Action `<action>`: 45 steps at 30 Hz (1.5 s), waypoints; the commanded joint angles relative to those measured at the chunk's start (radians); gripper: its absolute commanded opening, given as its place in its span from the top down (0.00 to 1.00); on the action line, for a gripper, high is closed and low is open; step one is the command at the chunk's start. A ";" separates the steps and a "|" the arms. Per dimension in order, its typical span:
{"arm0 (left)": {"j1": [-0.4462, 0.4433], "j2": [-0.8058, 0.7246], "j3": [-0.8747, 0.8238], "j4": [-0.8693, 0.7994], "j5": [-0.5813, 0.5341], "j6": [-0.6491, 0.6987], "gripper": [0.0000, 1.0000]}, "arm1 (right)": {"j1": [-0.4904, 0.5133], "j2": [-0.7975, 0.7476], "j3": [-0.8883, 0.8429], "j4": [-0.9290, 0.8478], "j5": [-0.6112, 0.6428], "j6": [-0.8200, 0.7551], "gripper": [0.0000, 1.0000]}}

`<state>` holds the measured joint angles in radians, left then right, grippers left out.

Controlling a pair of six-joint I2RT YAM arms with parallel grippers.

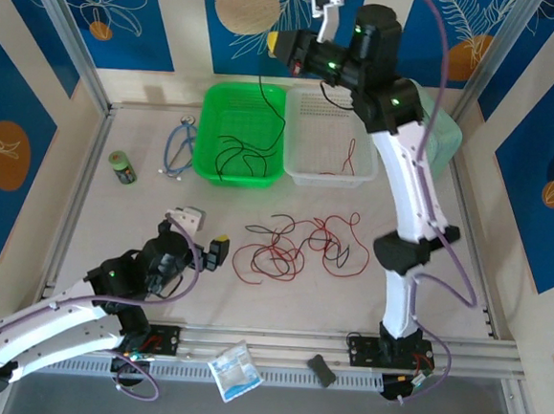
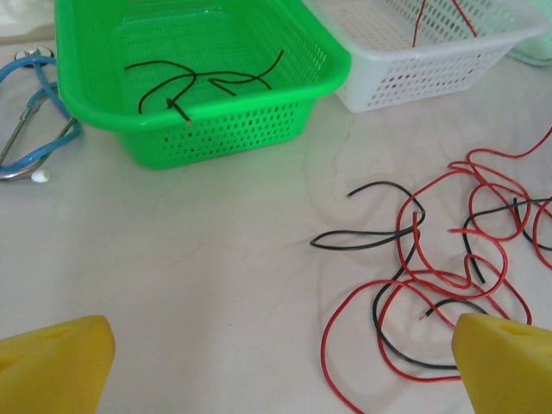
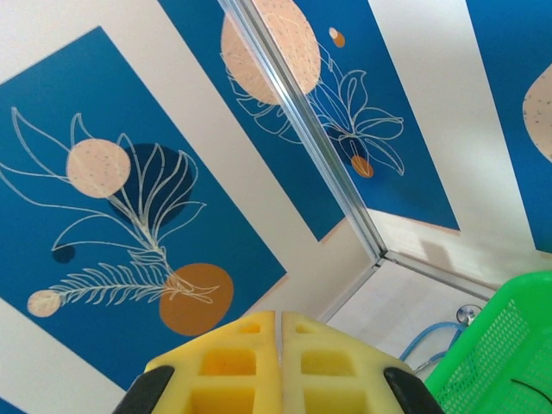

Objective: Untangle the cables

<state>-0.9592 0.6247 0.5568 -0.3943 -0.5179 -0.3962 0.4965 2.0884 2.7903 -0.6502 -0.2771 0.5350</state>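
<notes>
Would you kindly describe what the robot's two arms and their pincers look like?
The left arm and right arm share a look: smooth white shells between black joint housings, small green lights, and a thin purple cable looping alongside each. The left pincer has blunt yellow fingertips. The right pincer has yellow pads moulded with square recesses, backed in black.

The left arm (image 1: 56,329) and right arm (image 1: 408,193) are built of white links and black joints (image 1: 400,251). Green lamps (image 1: 395,103) are lit. Purple cables (image 1: 444,62) are attached. Yellow fingers (image 2: 504,358) are fitted to the left pincer (image 2: 280,366) and right pincer (image 3: 279,345).
</notes>
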 commanded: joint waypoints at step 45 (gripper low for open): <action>-0.033 0.300 0.242 -0.197 0.316 0.093 0.15 | 0.022 0.257 -0.181 -0.149 0.038 -0.100 0.52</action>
<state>-0.9695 0.8894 0.7593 -0.5480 -0.2523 -0.3061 0.5114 2.4760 2.6633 -0.7387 -0.2554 0.4782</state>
